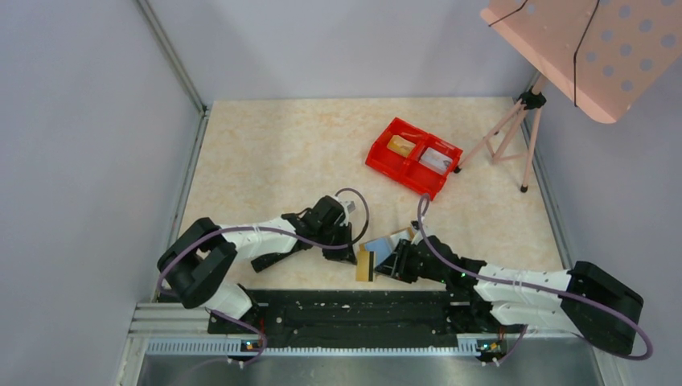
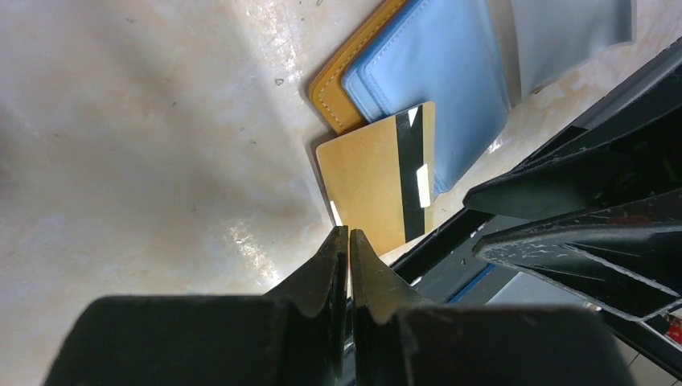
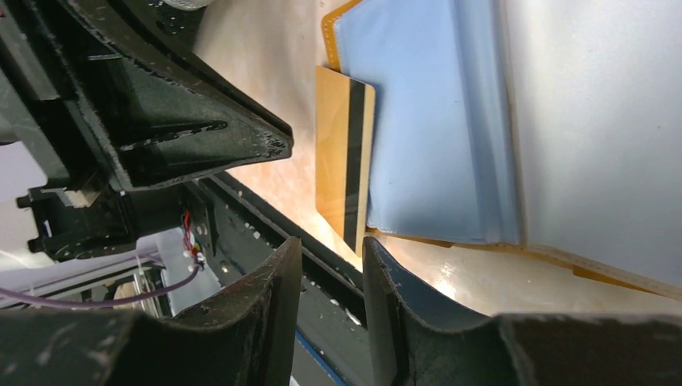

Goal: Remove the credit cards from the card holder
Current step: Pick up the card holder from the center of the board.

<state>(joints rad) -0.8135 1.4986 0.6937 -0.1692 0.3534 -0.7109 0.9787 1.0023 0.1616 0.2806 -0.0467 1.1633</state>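
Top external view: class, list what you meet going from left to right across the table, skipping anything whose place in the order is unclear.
left end effector → gold card → card holder → tripod. The red tray and the right end effector share the holder's span, so they are left out.

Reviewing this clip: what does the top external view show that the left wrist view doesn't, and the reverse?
Only the top external: the red tray far across the table, something lying in each of its two compartments, the tripod and the pink perforated board.
Only the left wrist: the stitching on the tan edge of the card holder and the left gripper shut just short of the gold card.
Both: the gold card at the open card holder's blue side.
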